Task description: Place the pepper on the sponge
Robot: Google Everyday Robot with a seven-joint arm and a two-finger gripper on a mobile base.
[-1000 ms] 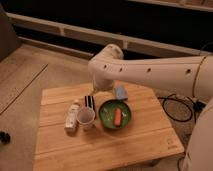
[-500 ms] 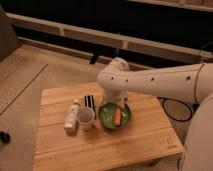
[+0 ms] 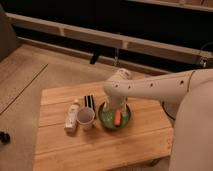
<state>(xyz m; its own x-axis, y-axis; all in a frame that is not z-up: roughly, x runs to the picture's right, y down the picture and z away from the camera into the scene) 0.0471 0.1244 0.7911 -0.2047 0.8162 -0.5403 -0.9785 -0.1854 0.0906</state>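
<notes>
The orange-red pepper [image 3: 117,118] lies inside the green bowl [image 3: 106,118] near the middle of the wooden table [image 3: 100,150]. My white arm reaches in from the right and bends down over the bowl. The gripper [image 3: 114,106] hangs just above the bowl's far half, a little above and behind the pepper. The sponge is hidden behind my arm.
A white cup [image 3: 86,119] stands just left of the bowl. A white bottle [image 3: 72,116] lies on its side further left. A black-and-white striped block [image 3: 89,101] sits behind the cup. The table's edge runs close behind the bowl, with bare floor beyond.
My arm has swung from the table's back edge forward and down over the bowl. It now covers the light blue-grey pad that showed behind the bowl. The pepper has not moved.
</notes>
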